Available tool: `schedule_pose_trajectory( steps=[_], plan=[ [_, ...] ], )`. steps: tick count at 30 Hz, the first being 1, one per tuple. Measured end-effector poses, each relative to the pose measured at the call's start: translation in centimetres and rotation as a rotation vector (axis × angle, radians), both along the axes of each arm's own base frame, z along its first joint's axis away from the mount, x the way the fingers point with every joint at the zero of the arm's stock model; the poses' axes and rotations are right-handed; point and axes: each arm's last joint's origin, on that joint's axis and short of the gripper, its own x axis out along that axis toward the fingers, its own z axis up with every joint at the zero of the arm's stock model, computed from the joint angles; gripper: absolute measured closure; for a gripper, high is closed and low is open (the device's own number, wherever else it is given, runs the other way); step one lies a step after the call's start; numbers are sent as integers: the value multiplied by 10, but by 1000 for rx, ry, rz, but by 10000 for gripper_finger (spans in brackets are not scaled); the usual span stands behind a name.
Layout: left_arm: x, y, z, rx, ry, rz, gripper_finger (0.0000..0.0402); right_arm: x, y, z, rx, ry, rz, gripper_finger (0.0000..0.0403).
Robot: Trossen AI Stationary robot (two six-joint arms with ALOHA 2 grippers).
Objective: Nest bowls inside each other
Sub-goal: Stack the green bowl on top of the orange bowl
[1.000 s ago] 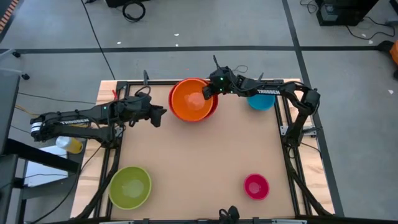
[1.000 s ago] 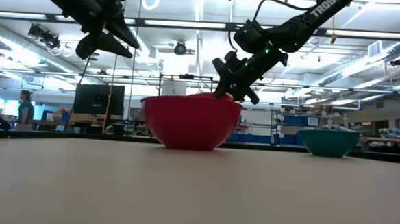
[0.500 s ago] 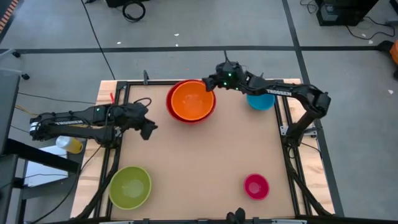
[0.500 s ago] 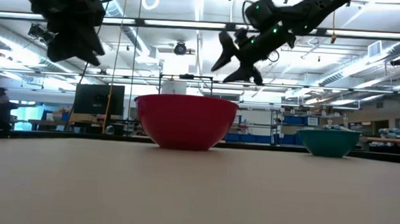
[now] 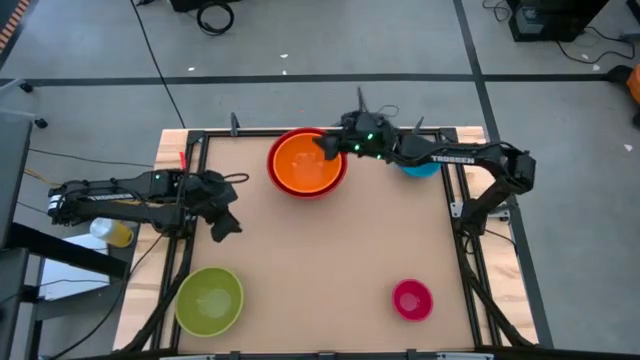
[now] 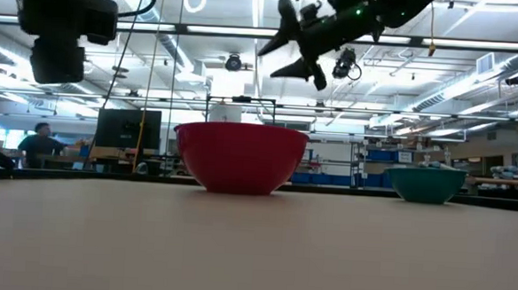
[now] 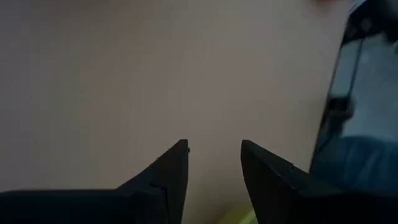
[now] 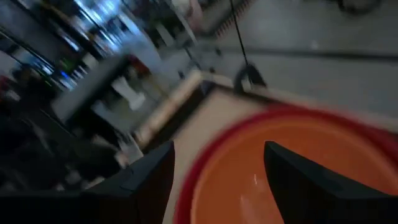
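The bowls are spread over the table in the high view: the orange bowl (image 5: 306, 163) sits inside the red bowl (image 5: 274, 172) at the upper middle of the frame, only a thin red rim showing around it. The blue bowl (image 5: 421, 165) lies just right of that pair, partly under the right arm; the yellow-green bowl (image 5: 209, 300) is at lower left and the pink bowl (image 5: 412, 299) at lower right, both well apart from the stack.

The right gripper (image 5: 326, 146) hangs above the orange bowl's right rim with its fingers spread wide and nothing between them; the low view shows it raised clear of the red bowl. The left gripper (image 5: 226, 229) hovers over bare table left of centre, fingers parted and empty, pointing toward the yellow-green bowl.

Judging by sizes, yellow-green should go in next. To do that well, the left arm should come down over one side of its rim, pinch the wall firmly, lift level, and lower it centred into the orange bowl, with the right arm kept clear.
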Motion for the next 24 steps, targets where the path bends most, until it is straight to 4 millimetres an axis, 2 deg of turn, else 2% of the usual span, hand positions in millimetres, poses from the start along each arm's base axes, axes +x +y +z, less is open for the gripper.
schedule_pose_trajectory(
  steps=[6, 11, 12, 17, 20, 24],
  plan=[
    [-9, -3, -9, -16, 168, 38, 251, 25, 18, -47, 137, 110, -16, 154],
    [-20, -10, -15, -20, 310, -2, 251, 35, 21, -83, 177, 218, -73, 159],
    [-20, -10, -15, -18, 320, -5, 251, 36, 21, -85, 184, 217, -73, 161],
    [-22, -20, -18, -99, 366, -21, 251, 36, 31, -68, 160, 160, -6, 173],
    [-26, -33, -24, -147, 420, -85, 251, 29, 38, -48, 121, 147, 31, 177],
    [-24, -49, -21, -224, 409, -133, 251, 14, 45, -24, 75, 150, 58, 178]
  ],
)
